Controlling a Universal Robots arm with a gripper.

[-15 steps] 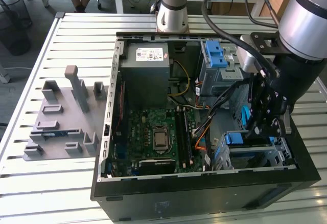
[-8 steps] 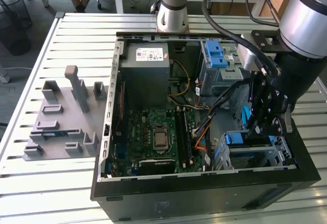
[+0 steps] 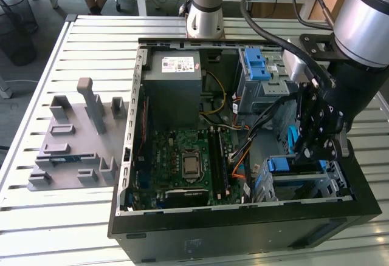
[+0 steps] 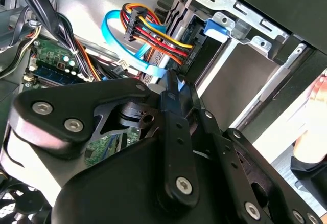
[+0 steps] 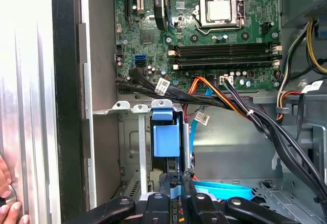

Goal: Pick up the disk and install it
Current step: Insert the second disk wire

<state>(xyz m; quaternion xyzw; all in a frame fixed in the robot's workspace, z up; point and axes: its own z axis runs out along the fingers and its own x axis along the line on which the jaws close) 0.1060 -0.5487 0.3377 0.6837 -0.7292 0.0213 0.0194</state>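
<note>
The disk sits edge-on in a slot of the lower drive cage (image 5: 139,132). Its blue bracket end (image 5: 166,136) faces out and its silver body is hidden. The same blue end appears in the second wrist view (image 4: 214,27) and in the exterior view (image 3: 279,164), at the case's front corner on that view's right. My gripper (image 5: 179,179) hangs inside the case just off that blue end, fingers pressed together with nothing held. In the second wrist view the gripper (image 4: 172,82) tapers to a point in front of the cable bundle. In the exterior view the gripper (image 3: 302,152) is just above the cage.
Red, yellow and orange cables (image 4: 153,35) and a blue flat cable (image 5: 219,189) run close to the fingers. The motherboard (image 3: 182,156), the grey power supply (image 3: 172,78) and an upper cage with a blue handle (image 3: 258,65) fill the case. A person's hand (image 5: 7,206) rests outside the case wall. A grey fixture (image 3: 73,138) lies on the table.
</note>
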